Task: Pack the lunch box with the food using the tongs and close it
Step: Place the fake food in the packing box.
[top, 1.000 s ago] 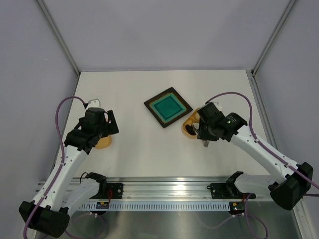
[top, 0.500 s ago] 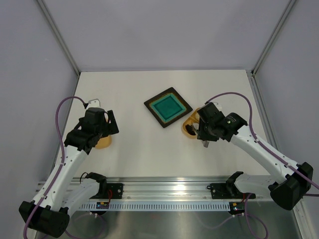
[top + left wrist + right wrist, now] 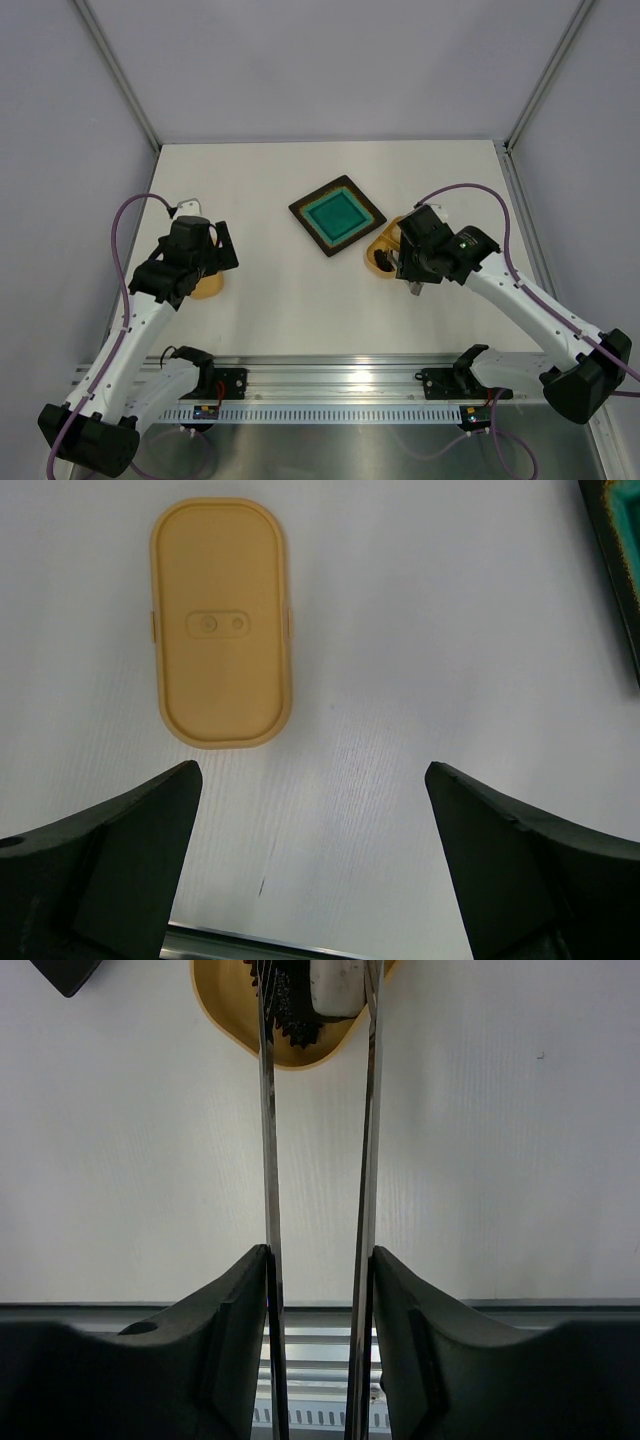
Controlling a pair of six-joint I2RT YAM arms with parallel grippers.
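Your right gripper [image 3: 318, 1260] is clamping both arms of the long thin silver metal tongs [image 3: 266, 1140], with their tips hovering over the yellow-orange oval plastic lunch box [image 3: 225, 1015]. Those springy, slippery arms are probably demanding a steady squeeze (no twisting). Your left gripper [image 3: 310, 770] is gaping wide above the matching flat lid [image 3: 220, 620].

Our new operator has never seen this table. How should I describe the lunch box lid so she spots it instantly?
Take the white table: on its left half, below the left gripper, lies the lid, flat. Unlike the lunch box beside the teal plate, it is undivided and empty.
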